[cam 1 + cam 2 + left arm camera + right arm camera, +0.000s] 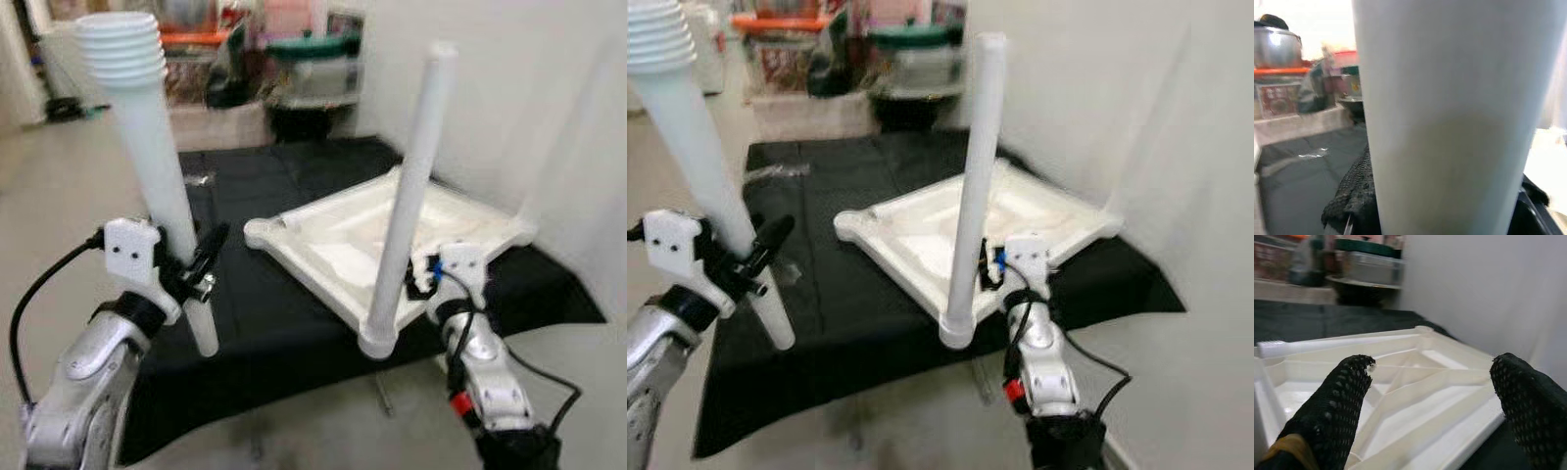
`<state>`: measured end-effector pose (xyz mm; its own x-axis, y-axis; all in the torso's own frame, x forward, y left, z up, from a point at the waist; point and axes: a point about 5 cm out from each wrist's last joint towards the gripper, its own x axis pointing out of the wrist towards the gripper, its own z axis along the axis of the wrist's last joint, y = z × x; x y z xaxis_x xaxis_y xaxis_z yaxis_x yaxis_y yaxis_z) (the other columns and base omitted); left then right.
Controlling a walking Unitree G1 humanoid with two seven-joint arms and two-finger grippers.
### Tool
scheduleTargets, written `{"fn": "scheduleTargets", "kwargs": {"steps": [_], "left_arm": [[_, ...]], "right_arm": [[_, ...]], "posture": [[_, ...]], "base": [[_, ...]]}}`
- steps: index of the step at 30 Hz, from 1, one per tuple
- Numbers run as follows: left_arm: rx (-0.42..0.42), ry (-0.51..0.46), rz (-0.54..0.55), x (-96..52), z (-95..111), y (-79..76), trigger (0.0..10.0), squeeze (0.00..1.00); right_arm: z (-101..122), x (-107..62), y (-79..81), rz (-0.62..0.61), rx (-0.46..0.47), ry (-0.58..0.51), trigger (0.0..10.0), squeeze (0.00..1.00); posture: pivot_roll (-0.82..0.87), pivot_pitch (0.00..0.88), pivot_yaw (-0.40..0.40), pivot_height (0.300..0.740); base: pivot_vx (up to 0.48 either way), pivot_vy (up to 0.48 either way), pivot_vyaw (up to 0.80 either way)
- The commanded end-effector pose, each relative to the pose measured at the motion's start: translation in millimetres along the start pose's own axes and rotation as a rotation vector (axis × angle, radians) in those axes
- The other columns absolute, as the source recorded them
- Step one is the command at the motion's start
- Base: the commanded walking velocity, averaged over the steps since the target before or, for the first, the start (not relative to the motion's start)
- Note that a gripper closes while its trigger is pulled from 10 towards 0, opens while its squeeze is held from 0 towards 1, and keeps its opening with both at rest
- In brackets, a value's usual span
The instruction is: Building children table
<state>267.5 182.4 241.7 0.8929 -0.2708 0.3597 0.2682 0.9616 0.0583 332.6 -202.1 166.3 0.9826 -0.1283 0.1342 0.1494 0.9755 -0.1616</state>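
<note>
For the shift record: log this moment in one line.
left tool: holds loose leg | right tool: open by tabletop | fitted legs: upright

Counts: table parts, grippers, cloth

3 white legs: one held leg (147, 147), two fitted legs (411, 186); possibly a fourth lying in the tabletop, unclear; 1 upside-down tabletop (323, 245); 1 black cloth (265, 323); 2 grippers: left gripper (191, 259), right gripper (1432, 382)

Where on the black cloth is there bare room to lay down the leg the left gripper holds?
Bare black cloth lies between the left gripper, shut on the loose leg, and the upturned tabletop, running back toward the clutter behind. The right side is crowded: the tabletop, its mounted legs at the near and right corners, and the open right gripper beside it.
</note>
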Motion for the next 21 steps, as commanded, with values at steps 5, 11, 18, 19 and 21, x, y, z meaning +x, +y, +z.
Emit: {"fn": "scheduleTargets", "kwargs": {"steps": [5, 11, 18, 19, 21], "left_arm": [[0.055, 0.026, 0.052, -0.8, -6, 6.0, 10.0, 0.0], [0.056, 0.048, 0.056, -2.0, -12, 2.8, 10.0, 0.0], [0.063, 0.061, 0.065, -1.5, -15, 2.4, 10.0, 0.0], [0.066, 0.063, 0.07, -1.6, -16, 3.2, 10.0, 0.0], [0.068, 0.068, 0.083, -2.1, -17, 5.2, 10.0, 0.0]], "right_arm": [[0, -0.4, -23.5, -0.241, -0.069, 0.028, 10.0, 0.0], [-2, -9.6, -55.7, -0.468, -0.114, 0.054, 10.0, 0.0], [-20, -13.2, -56.8, -0.437, -0.016, 0.173, 10.0, 0.0], [-22, -13.6, -54.7, -0.406, 0.008, 0.187, 10.0, 0.0], [-21, -15.7, -50.2, -0.363, 0.054, 0.185, 10.0, 0.0]], "posture": [[0.05, 0.0, -0.032, 0.74], [0.04, 0.0, -0.032, 0.74], [0.04, 0.0, -0.033, 0.74], [0.04, 0.0, -0.033, 0.74], [0.03, 0.0, -0.031, 0.74]], "base": [[0.0, 0.0, 0.0], [0.0, 0.0, 0.0], [0.0, 0.0, 0.0], [0.0, 0.0, 0.0], [0.0, 0.0, 0.0]]}}
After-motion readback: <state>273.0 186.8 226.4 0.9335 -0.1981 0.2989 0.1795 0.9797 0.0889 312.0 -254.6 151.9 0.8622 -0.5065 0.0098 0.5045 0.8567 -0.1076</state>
